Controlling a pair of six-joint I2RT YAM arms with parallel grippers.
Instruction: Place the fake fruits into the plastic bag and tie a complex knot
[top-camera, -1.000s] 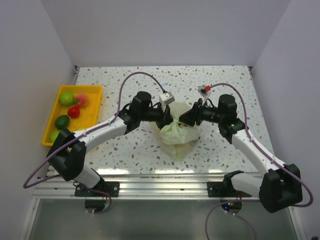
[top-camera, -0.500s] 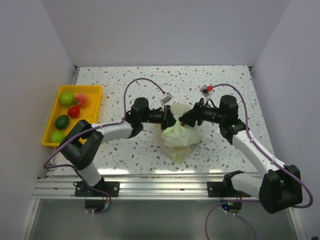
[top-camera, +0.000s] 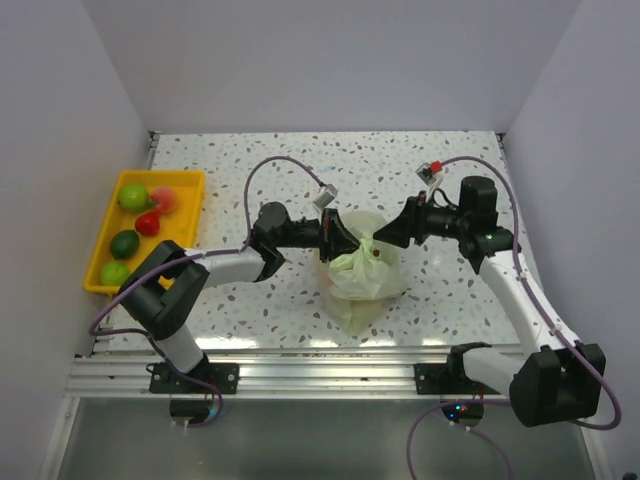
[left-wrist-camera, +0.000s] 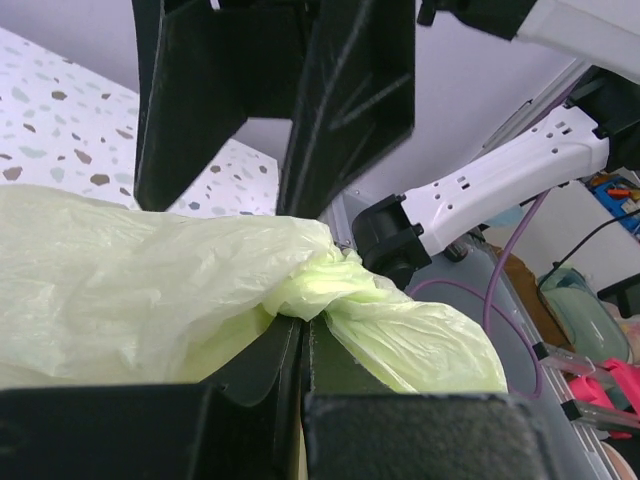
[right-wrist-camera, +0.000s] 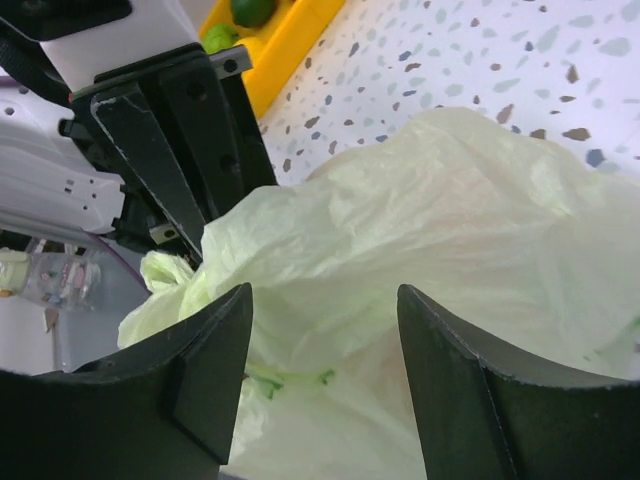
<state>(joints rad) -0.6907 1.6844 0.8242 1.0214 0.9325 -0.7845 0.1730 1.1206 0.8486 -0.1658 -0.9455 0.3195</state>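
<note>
The pale green plastic bag (top-camera: 360, 275) sits bulging at the table's middle, and what it holds is hidden. My left gripper (top-camera: 340, 241) is shut on a twisted bunch at the bag's neck, the knot (left-wrist-camera: 318, 288). The closed jaws (left-wrist-camera: 303, 325) pinch the plastic just below it, and a loose tail (left-wrist-camera: 420, 345) hangs to the right. My right gripper (top-camera: 396, 233) stands open just right of the bag. In the right wrist view its fingers (right-wrist-camera: 322, 300) spread apart with bag plastic (right-wrist-camera: 420, 230) behind them and nothing held. Several fake fruits (top-camera: 147, 223), green, red and pink, lie in the tray.
A shallow yellow tray (top-camera: 190, 215) lies at the far left against the wall. White walls enclose the speckled table (top-camera: 450, 160) on three sides. Purple cables loop above both wrists.
My right gripper has opened, let go of the bag and drawn back to the right. The left arm folded its elbow back, its gripper staying shut at the bag's neck.
</note>
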